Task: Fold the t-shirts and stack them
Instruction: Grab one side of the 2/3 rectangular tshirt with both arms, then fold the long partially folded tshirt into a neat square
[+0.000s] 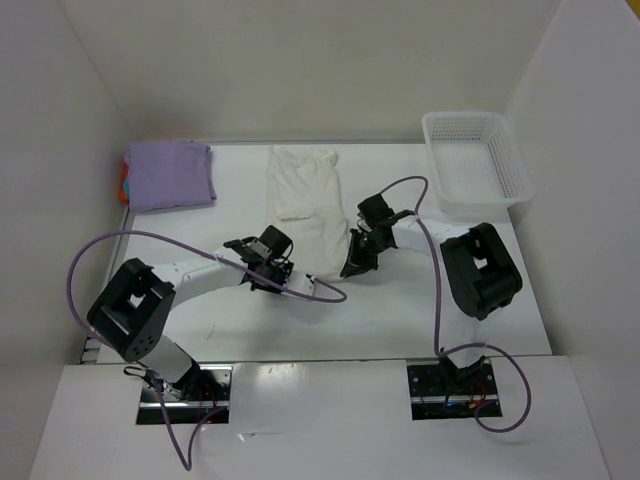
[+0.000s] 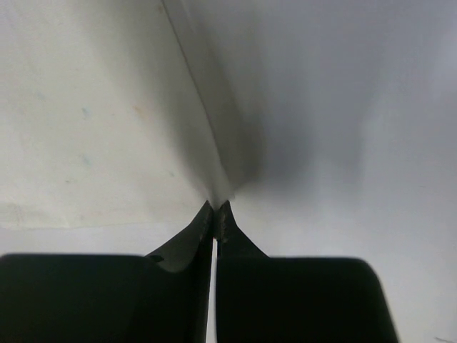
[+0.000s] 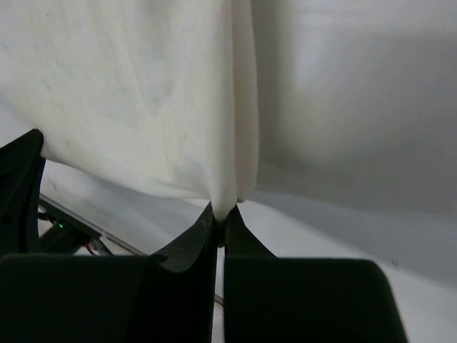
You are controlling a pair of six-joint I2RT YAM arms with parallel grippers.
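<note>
The off-white t-shirt (image 1: 303,195) lies as a long narrow strip in the middle of the table, running from the back toward the arms. My left gripper (image 1: 288,284) is shut on its near left corner; in the left wrist view the tips (image 2: 218,207) pinch a ridge of the pale cloth (image 2: 86,128). My right gripper (image 1: 353,267) is shut on the near right corner, where the cloth (image 3: 143,93) bunches into the tips (image 3: 224,214). A folded lavender t-shirt (image 1: 168,172) lies at the back left on a stack, with orange and teal edges (image 1: 123,186) showing under it.
A white plastic mesh basket (image 1: 505,150) stands at the back right corner. White walls close the table on the left, back and right. A purple cable (image 1: 320,297) from the left arm loops over the table just in front of the shirt's near end.
</note>
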